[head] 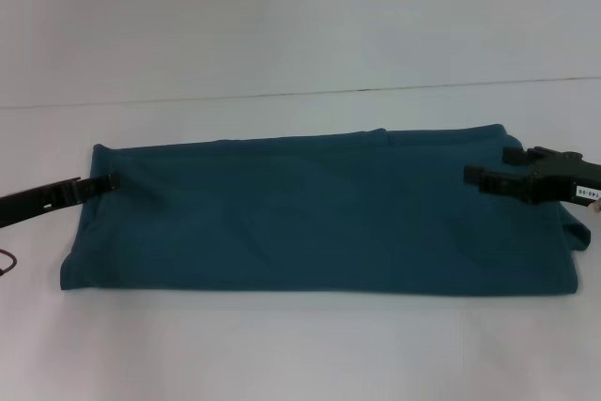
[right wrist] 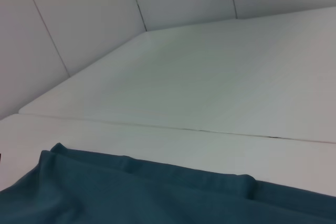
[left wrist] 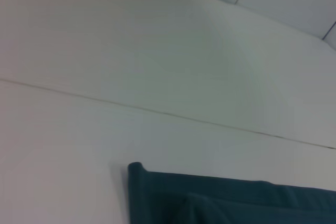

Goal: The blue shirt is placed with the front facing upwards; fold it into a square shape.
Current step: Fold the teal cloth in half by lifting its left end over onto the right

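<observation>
blue shirt (head: 319, 213) lies folded; left claw (head: 111, 181), right claw (head: 490, 176) at its ends.

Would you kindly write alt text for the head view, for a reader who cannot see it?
A blue shirt lies folded into a long band on a white table. The left gripper is at its left end and the right gripper over its right end.

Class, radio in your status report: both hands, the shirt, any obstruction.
Left hand at the blue shirt's left end, right hand over its right end. Shirt folded into a long band, lettering hidden. Nothing blocking on the white table.
</observation>
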Controlling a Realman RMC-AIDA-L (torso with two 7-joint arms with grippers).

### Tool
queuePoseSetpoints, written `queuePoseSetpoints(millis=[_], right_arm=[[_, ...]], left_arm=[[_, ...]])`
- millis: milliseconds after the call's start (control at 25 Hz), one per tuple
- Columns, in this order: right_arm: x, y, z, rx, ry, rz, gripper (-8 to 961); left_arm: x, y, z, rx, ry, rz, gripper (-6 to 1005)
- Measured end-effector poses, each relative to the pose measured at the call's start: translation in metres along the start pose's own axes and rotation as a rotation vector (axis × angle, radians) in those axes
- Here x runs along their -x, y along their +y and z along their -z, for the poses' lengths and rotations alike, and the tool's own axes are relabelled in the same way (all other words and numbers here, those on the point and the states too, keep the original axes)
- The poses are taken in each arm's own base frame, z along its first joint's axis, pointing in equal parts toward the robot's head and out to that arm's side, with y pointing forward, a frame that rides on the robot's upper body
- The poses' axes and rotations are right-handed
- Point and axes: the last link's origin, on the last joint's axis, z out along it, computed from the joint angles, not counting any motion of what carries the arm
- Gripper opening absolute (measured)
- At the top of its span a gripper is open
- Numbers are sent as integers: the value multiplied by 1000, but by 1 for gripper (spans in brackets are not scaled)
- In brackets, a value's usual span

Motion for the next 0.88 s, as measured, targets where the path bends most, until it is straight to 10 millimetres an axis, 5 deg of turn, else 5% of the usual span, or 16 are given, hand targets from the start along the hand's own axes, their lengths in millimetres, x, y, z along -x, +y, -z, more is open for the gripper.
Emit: queuePoseSetpoints(millis=[880], right_arm=[[-10, 1, 0, -6, 8, -25, 930]], left_arm=[[1, -4, -18, -84, -33, 25, 816]])
